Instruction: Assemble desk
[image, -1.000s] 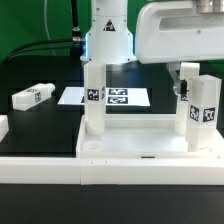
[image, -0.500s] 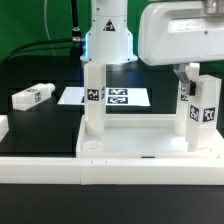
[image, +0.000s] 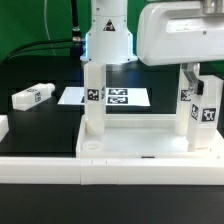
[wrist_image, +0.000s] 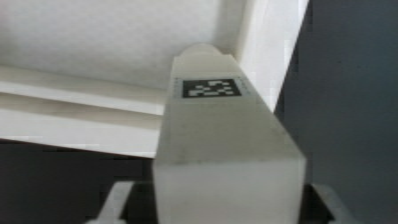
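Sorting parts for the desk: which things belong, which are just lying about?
Desk: tabletop; upright leg at the exterior view's left; farther leg and nearer leg upright at its right; leg lying loose.
Lying about: marker board; border rail.

Exterior view: bright, even light is coming from overhead. The white arm (image: 108, 40) is washing out, nearly losing its surface detail. The black table (image: 40, 130) is staying matte and giving no glare. Faint grey shading is sitting inside the tabletop (image: 110, 147).
Wrist view: the leg (wrist_image: 222, 140) is filling the middle of the frame and going soft at its near end; its tag (wrist_image: 212, 87) is reading blurred. Both pictures are looking coarse.
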